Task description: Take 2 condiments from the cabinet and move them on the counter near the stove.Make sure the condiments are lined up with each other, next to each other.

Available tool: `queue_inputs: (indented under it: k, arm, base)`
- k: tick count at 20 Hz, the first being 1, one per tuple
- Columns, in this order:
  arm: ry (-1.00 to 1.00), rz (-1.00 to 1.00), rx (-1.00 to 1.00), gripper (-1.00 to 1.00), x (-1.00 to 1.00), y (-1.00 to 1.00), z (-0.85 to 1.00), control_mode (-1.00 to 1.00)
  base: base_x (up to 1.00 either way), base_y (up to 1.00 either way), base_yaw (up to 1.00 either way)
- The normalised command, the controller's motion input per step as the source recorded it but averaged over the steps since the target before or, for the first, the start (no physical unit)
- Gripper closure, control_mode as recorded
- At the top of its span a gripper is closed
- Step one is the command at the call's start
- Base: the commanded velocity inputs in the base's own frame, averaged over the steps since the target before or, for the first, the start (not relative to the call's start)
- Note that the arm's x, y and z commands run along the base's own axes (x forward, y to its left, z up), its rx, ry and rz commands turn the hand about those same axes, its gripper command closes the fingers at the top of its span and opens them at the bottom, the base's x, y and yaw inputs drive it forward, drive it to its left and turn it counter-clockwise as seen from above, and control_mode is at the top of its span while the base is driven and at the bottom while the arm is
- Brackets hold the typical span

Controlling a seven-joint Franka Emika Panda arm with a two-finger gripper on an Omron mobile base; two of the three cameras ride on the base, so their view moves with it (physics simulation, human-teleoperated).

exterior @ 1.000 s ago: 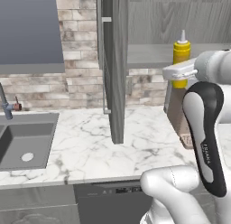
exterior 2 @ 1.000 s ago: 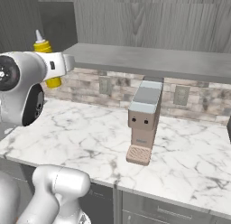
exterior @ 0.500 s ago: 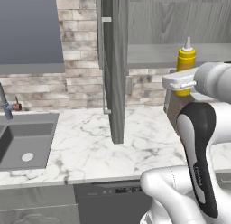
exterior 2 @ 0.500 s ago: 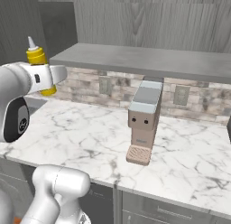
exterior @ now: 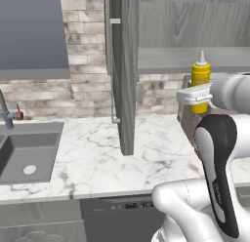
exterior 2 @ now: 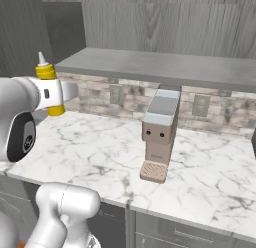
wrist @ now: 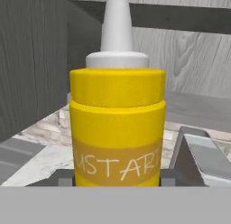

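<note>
The gripper, clamped on the yellow mustard bottle, has lowered it upright outside the cabinet over the past second, and the bottle now hangs in the air above the marble counter, lower and farther from the shelf than a second ago. The first condiment looks to be on its way down towards the counter. In the hand view the bottle's orange band reads "USTAR", evidently part of "MUSTARD".
</note>
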Motion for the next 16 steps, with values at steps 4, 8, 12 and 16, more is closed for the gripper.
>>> queue_inputs:
  k: [4, 8, 12, 16]
  arm:
    - [0.08, 0.00, 0.00, 1.00, 0.00, -0.04, -0.57, -1.00]
    - [0.00, 0.00, 0.00, 1.00, -0.08, -0.05, -0.67, -1.00]
    - [-0.02, 0.00, 0.00, 1.00, -0.13, -0.07, -0.56, -1.00]
    - [-0.01, 0.00, 0.02, 1.00, -0.19, -0.09, -0.26, -1.00]
  base:
    - [0.00, 0.00, 0.00]
    - [0.00, 0.00, 0.00]
    - [0.00, 0.00, 0.00]
    - [0.00, 0.00, 0.00]
